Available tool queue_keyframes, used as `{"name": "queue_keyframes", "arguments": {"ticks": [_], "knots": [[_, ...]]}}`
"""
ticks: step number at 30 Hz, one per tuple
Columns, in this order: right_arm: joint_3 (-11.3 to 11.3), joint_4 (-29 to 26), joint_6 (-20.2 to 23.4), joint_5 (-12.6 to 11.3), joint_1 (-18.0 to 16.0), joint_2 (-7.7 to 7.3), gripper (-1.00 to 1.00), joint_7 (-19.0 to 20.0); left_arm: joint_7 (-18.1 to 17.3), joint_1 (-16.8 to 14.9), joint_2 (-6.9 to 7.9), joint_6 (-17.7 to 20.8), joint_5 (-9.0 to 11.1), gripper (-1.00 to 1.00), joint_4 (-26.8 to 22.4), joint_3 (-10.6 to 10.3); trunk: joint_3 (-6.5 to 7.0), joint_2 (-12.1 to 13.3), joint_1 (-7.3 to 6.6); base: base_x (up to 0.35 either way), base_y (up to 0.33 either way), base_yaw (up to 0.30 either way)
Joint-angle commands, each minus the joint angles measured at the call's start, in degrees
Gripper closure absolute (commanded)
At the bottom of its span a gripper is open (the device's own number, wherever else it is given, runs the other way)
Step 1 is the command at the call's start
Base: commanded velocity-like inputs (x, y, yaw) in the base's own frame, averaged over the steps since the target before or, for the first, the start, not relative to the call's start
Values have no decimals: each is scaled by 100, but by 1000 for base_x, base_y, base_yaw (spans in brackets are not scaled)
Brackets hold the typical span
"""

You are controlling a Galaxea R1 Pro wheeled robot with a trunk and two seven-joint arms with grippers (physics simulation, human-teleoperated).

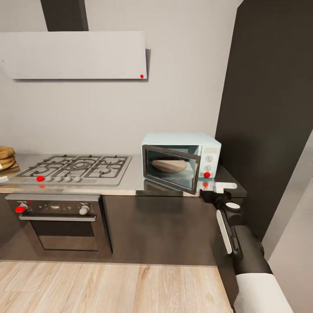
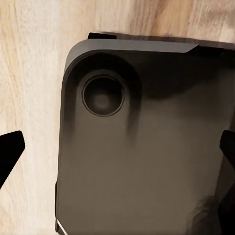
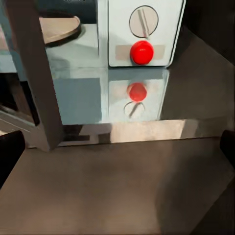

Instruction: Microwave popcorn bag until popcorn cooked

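- Microwave (image 1: 180,161) sits on the countertop (image 1: 130,184), at 3 o'clock from the gas hob (image 1: 74,167). Its door (image 1: 171,167) stands partly open, with a tan turntable (image 1: 169,165) inside.
- Red button (image 3: 142,52) on the white knob panel, mirrored in the steel below.
- Right gripper (image 1: 217,191) hovers at the counter edge, 5 o'clock of the microwave. Fingers (image 3: 10,154) spread wide apart, holding nothing.
- Left gripper (image 2: 117,152): dark fingertips (image 2: 10,149) far apart, empty, over the robot's dark base (image 2: 142,147) and the wood floor (image 2: 29,73).
- Oven (image 1: 61,221) under the hob.
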Motion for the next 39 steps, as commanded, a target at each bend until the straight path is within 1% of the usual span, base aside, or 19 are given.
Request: {"name": "queue_keyframes", "arguments": {"ticks": [1,3,9,30,31,36,39], "knots": [[-79,-5,17,53,-3,-61,-100,21,-1,-2,-1,-13,54,-100,1,6,-6,-3,0,0,0,0],[-121,-4,8,82,-3,-94,-100,22,4,-2,-3,-16,54,-100,1,7,-6,-3,0,0,0,0],[-128,-4,5,132,-4,-105,-100,23,3,-2,-10,-13,52,-100,1,2,-6,-3,0,49,0,0],[-137,-12,5,136,-4,-106,-100,4,-1,-2,-1,-15,52,-100,1,-4,-6,-3,0,311,0,0],[-451,-13,5,250,1,-83,-100,-1,-1,-2,-1,-22,54,-100,1,-1,-5,-2,-1,0,0,0],[-405,-34,5,768,-5,-39,-100,-24,-1,-2,-1,-22,54,-100,-23,4,-5,-2,-1,0,0,0],[-417,-38,5,897,-5,-33,-100,-23,-1,-2,-1,-22,54,-100,-25,-1,-5,-2,-1,0,0,0]]}}
